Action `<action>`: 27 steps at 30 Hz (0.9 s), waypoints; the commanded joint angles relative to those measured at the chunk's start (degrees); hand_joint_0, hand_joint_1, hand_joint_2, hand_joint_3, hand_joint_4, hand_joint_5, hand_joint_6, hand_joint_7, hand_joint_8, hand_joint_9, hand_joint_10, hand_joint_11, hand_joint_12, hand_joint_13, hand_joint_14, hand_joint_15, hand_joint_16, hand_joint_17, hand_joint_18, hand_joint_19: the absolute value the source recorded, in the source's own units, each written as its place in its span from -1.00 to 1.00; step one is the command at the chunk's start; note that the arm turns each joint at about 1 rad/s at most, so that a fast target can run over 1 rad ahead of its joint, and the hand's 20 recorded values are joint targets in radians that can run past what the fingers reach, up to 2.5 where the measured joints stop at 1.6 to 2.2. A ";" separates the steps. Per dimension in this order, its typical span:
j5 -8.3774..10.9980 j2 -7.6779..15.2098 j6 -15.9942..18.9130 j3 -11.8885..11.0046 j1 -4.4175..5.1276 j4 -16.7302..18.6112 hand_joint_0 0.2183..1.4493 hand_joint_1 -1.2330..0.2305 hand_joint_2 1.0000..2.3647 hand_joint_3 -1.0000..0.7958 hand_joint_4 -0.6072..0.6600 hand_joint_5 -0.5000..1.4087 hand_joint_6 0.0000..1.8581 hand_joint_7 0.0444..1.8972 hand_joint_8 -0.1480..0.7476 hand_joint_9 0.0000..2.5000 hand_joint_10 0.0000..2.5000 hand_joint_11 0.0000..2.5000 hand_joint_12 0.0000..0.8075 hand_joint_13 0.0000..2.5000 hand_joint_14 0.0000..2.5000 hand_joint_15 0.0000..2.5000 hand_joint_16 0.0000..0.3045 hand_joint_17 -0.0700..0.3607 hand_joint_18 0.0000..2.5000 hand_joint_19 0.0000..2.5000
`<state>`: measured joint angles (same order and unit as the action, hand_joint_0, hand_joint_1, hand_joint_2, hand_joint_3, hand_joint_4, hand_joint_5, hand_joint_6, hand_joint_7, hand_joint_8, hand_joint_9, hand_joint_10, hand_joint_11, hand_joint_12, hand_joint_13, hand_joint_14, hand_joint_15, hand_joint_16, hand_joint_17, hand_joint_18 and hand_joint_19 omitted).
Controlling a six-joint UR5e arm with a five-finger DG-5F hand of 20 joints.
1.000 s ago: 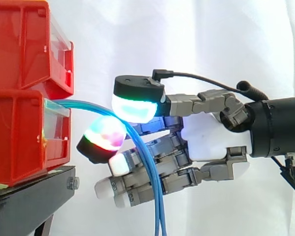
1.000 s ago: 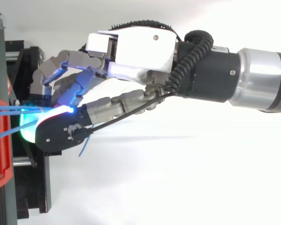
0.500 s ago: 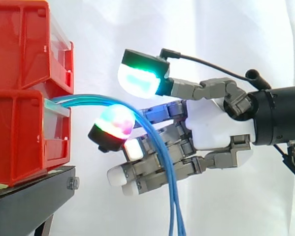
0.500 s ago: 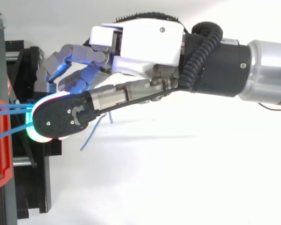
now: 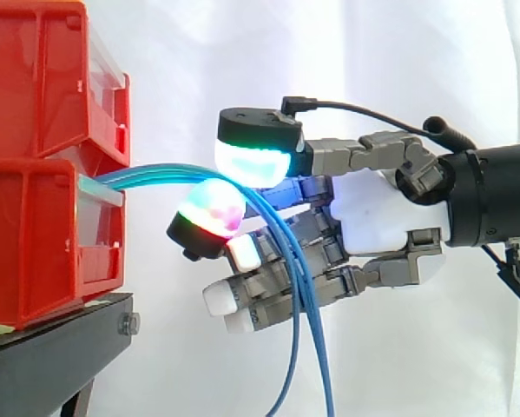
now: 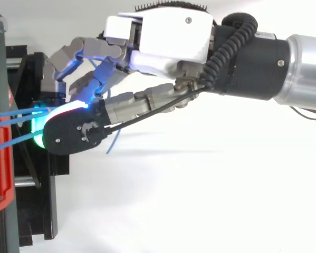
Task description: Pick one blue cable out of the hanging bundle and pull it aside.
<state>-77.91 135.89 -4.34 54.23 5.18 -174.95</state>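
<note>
Cables (image 5: 164,172) partly hidden by hand (image 5: 377,221); hold on them unclear.

So what we've got here: two red bins stacked at the left, upper bin (image 5: 34,78) on lower bin (image 5: 25,243), both on a black stand (image 5: 51,347), with a white curtain (image 5: 242,52) behind. A few blue cables (image 5: 307,295) come out of the lower bin's clear front, arch to the right and hang down, fanning apart near the bottom. The hand (image 5: 377,221) comes in from the right with its fingers curled. Its green-white pad (image 5: 253,161) sits on top of the arch and a pink-green pad (image 5: 212,213) just under it, so the cables look pinched between them. Lower down, the strands pass in front of the white-tipped fingers.
</note>
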 commanded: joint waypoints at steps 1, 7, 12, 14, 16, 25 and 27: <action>-0.75 -0.01 -0.41 -0.09 -0.43 -0.04 -0.24 -0.48 -0.97 -0.02 -0.24 -0.62 0.04 -0.03 -0.14 -0.26 -0.99 -0.54 -0.40 -0.43 -0.99 -0.71 -0.82 -0.39 -0.61 -0.80; -1.45 -0.18 -0.85 -0.09 -0.87 -0.13 -0.08 -0.58 -1.00 -0.44 -0.28 -0.63 0.05 -0.05 -0.21 -0.26 -0.99 -0.54 -0.43 -0.42 -0.99 -0.72 -0.83 -0.40 -0.58 -0.81; -1.72 -0.27 -1.55 -0.09 -1.04 -0.21 -0.32 -0.56 -1.00 -0.44 -0.08 -0.60 0.03 -0.18 -0.22 -0.23 -0.99 -0.54 -0.45 -0.40 -0.99 -0.70 -0.83 -0.40 -0.57 -0.78; -1.72 -0.27 -1.55 -0.09 -1.13 -0.21 -0.42 -0.50 -1.00 -0.44 -0.03 -0.59 0.01 -0.20 -0.19 -0.20 -0.98 -0.54 -0.43 -0.39 -0.99 -0.70 -0.83 -0.40 -0.56 -0.78; -1.72 -0.27 -1.55 -0.09 -1.13 -0.21 -0.56 -0.31 -1.00 -0.44 0.01 -0.58 -0.03 -0.16 -0.14 -0.17 -0.99 -0.57 -0.37 -0.37 -0.99 -0.70 -0.79 -0.35 -0.54 -0.76; -1.89 -0.27 -1.64 -0.09 -1.13 -0.21 -0.43 0.15 -1.00 -0.43 -0.01 -0.57 -0.08 -0.10 -0.16 -0.16 -0.99 -0.58 -0.41 -0.38 -0.99 -0.68 -0.80 -0.35 -0.57 -0.69; -1.89 -0.27 -1.64 -0.09 -1.13 -0.21 -0.41 0.08 -0.99 -0.36 0.01 -0.58 -0.09 -0.05 -0.14 -0.16 -0.99 -0.58 -0.41 -0.39 -0.99 -0.68 -0.80 -0.35 -0.57 -0.70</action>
<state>-79.79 135.61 -5.97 54.15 4.04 -175.18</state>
